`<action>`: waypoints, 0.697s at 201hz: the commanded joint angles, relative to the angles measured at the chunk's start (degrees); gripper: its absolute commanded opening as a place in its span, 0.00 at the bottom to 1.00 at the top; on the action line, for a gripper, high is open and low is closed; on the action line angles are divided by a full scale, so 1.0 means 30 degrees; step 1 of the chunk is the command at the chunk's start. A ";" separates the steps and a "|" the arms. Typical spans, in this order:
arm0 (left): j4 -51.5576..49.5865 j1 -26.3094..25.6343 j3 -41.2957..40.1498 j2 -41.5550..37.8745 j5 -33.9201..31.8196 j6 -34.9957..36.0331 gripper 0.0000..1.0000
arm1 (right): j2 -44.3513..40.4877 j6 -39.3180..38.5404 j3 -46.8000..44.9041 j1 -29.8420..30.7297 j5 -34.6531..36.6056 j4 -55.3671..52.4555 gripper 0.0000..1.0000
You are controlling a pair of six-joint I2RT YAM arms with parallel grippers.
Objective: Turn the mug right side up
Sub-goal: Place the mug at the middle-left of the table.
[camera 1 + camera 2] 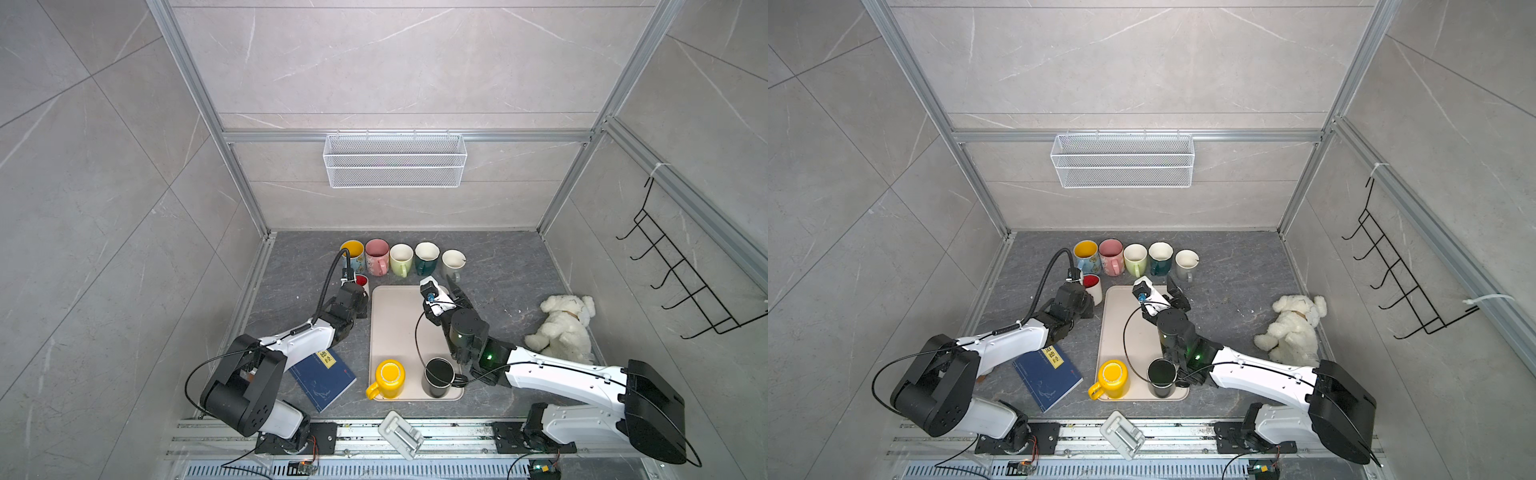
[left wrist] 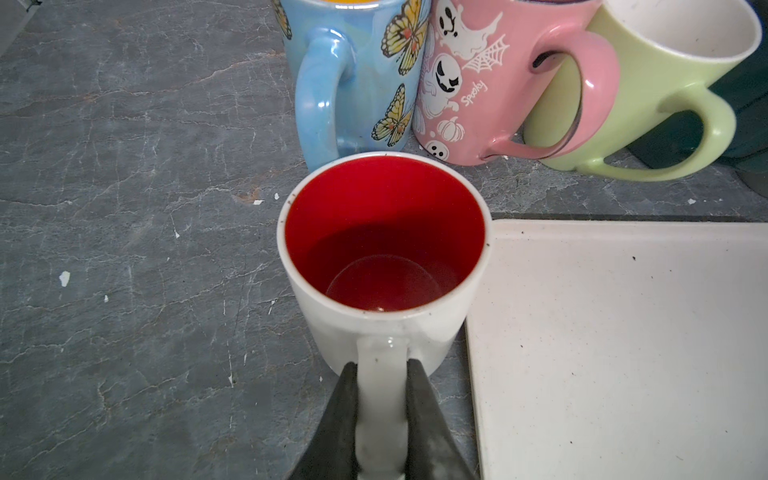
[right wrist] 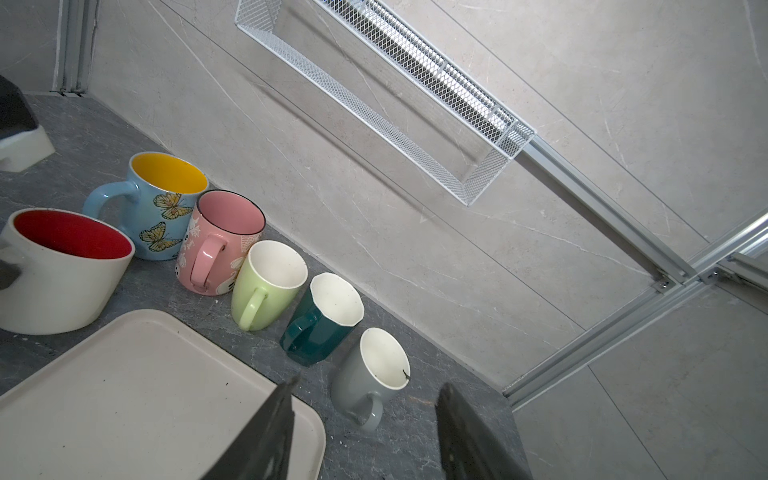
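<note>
Left fingers [image 2: 343,415] are clamped on the handle [image 2: 380,395] of the white mug [image 2: 384,270] with the red interior. This mug stands upright, mouth up, on the tabletop [image 2: 124,249], just beside a far corner of the tray [image 2: 623,332] and near the row of five mugs [image 1: 401,257]. Right fingers [image 3: 266,436] stand apart, gripping nothing, near the grey mug [image 3: 370,374].

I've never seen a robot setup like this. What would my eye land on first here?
Probably the row of five colourful mugs along the back wall. Just in front of it, the left gripper pinches the handle of a white mug with a red inside, which is mouth up beside the beige tray. A white plush dog lies to the right of the tray.
</note>
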 commanded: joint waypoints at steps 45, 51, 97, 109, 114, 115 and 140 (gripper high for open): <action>0.0547 -0.0187 -0.0829 -0.0052 -0.0707 -0.0961 0.01 | -0.0529 0.0663 0.0452 -0.0067 0.0393 -0.0180 0.59; 0.0517 -0.0190 -0.0927 -0.0067 -0.0685 -0.1033 0.03 | -0.0521 0.0660 0.0440 -0.0061 0.0418 -0.0195 0.59; 0.0349 -0.0506 -0.1415 -0.0104 -0.0778 -0.1397 0.11 | -0.0464 0.0754 0.0449 -0.0078 0.0383 -0.0166 0.60; 0.0265 -0.0609 -0.1418 -0.0071 -0.0876 -0.1388 0.12 | -0.0418 0.0777 0.0410 -0.0052 0.0378 -0.0139 0.60; 0.0204 -0.0624 -0.1411 -0.0061 -0.0911 -0.1389 0.13 | -0.0418 0.0781 0.0404 -0.0055 0.0398 -0.0137 0.61; 0.0199 -0.0640 -0.1415 -0.0060 -0.0926 -0.1387 0.13 | -0.0417 0.0783 0.0415 -0.0067 0.0386 -0.0136 0.60; -0.0023 -0.0846 -0.1371 0.0108 -0.1247 -0.1312 0.16 | -0.0413 0.0813 0.0397 -0.0078 0.0418 -0.0136 0.61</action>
